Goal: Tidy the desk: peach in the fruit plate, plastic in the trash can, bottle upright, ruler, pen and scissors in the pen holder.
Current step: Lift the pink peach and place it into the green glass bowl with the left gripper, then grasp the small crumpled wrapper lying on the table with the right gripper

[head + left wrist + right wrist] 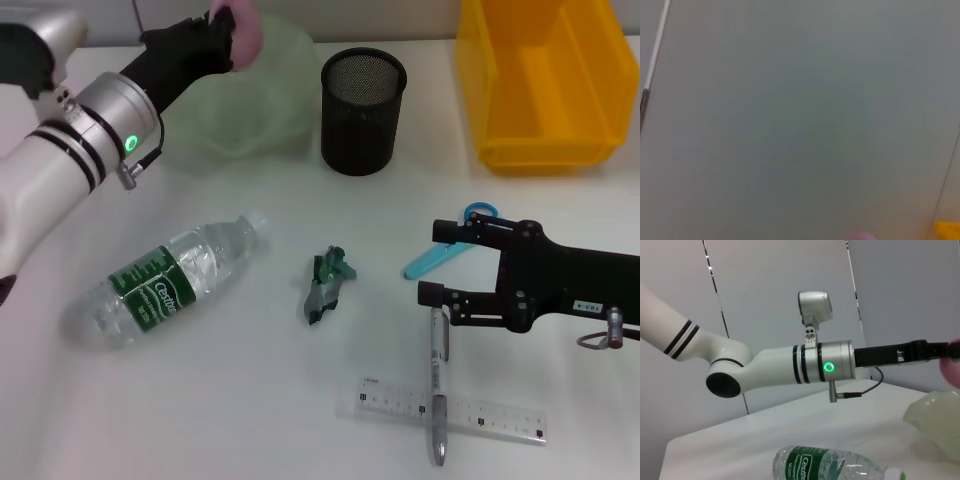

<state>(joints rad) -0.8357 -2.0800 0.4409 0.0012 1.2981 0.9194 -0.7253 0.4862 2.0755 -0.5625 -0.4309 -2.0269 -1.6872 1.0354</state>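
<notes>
My left gripper is shut on the pink peach and holds it over the far rim of the pale green fruit plate. The peach also shows in the right wrist view. My right gripper is open and empty, low over the table beside the blue-handled scissors. The pen lies across the clear ruler in front of it. The bottle lies on its side. The crumpled green plastic lies at the middle. The black mesh pen holder stands at the back.
A yellow bin stands at the back right. The left wrist view shows a pale green surface with a yellow corner. The right wrist view shows the left arm, the bottle and the plate.
</notes>
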